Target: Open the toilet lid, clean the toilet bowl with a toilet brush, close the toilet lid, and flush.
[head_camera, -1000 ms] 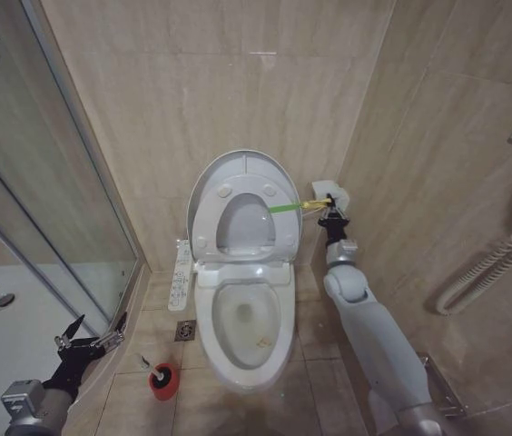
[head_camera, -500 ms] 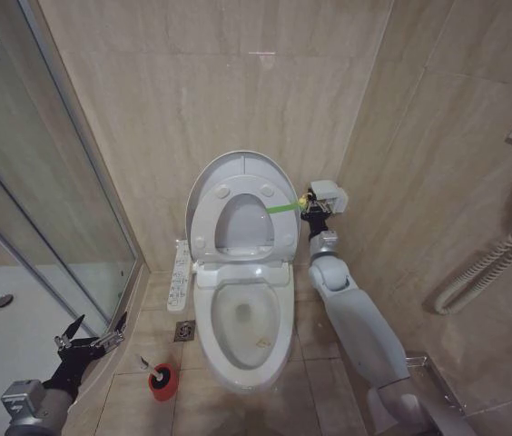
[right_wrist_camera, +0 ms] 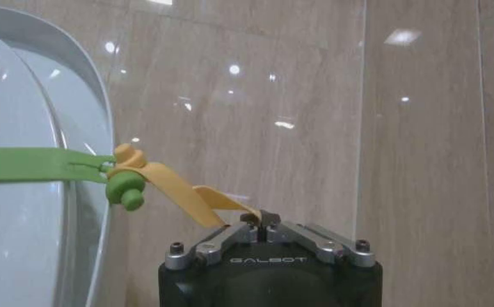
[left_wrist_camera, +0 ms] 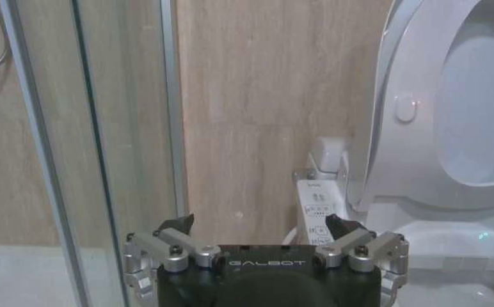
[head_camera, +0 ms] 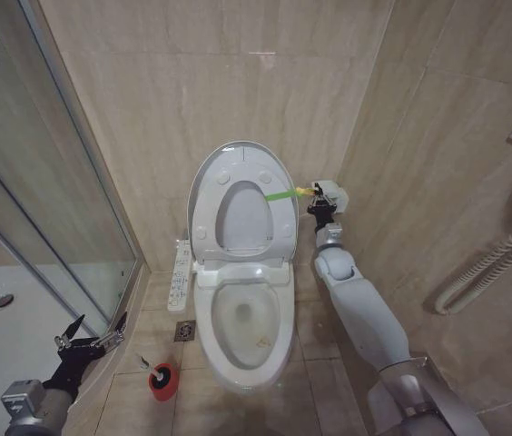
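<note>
The toilet lid (head_camera: 242, 163) stands raised against the wall, with the ring seat (head_camera: 279, 232) up against it. The toilet bowl (head_camera: 238, 322) lies uncovered below, with faint brown marks inside. A yellow-green strap (head_camera: 280, 195) runs from the lid's edge to my right gripper (head_camera: 316, 194). In the right wrist view the right gripper (right_wrist_camera: 256, 221) is shut on the strap's yellow end (right_wrist_camera: 175, 190), beside the lid (right_wrist_camera: 25, 115). The toilet brush (head_camera: 158, 371) stands in its red holder on the floor, left of the bowl. My left gripper (head_camera: 89, 331) hangs open low on the left, and its open fingers (left_wrist_camera: 178, 225) hold nothing.
A glass shower door (head_camera: 65, 182) and a white shower tray (head_camera: 2, 336) close off the left side. A white control panel (head_camera: 181, 272) hangs beside the toilet, and a floor drain (head_camera: 186, 331) sits below it. A white coiled cord hangs on the right wall.
The lid has tipped further back toward the wall. My right gripper, holding the strap, has moved left and slightly up. The left arm has not moved.
</note>
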You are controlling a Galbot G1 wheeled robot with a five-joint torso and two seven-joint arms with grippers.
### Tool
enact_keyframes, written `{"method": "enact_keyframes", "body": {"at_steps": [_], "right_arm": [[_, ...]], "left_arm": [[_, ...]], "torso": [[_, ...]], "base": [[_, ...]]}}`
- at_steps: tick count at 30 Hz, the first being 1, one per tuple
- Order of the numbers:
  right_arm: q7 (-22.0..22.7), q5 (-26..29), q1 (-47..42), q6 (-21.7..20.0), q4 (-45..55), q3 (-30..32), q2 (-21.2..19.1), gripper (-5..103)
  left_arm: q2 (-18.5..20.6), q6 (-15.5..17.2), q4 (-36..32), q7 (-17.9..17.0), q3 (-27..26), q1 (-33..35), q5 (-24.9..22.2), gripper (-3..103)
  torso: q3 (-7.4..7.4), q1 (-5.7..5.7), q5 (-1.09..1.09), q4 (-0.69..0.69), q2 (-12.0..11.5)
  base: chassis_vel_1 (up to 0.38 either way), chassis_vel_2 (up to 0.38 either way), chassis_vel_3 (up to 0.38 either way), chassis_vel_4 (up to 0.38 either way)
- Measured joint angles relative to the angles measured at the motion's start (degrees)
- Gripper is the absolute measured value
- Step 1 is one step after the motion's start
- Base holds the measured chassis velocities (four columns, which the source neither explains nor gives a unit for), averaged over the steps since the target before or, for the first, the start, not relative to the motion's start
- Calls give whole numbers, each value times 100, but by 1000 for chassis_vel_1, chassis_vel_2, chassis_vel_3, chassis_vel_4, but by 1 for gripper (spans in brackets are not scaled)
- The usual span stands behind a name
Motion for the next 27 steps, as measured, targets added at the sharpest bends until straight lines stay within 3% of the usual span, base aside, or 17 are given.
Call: {"method": "enact_keyframes", "body": {"at_steps": [9, 25, 26, 27], "right_arm": [[-1, -1, -34, -4, 49, -15, -4, 1], [-14, 126, -475, -138, 886, -94, -380, 0], [-14, 139, -525, -152, 969, -74, -412, 24], [-14, 139, -525, -152, 969, -74, -412, 24]], "left_arm": [[0, 0, 0, 0, 0, 0, 0, 100], [0, 0, 0, 0, 0, 0, 0, 100], [0, 0, 0, 0, 0, 0, 0, 100], [0, 0, 0, 0, 0, 0, 0, 100]], "torso": [[0, 0, 0, -1, 0], [0, 0, 0, -1, 0], [0, 0, 0, -1, 0], [0, 0, 0, -1, 0]], "base": [[0, 0, 0, 0], [0, 0, 0, 0], [0, 0, 0, 0], [0, 0, 0, 0]]}}
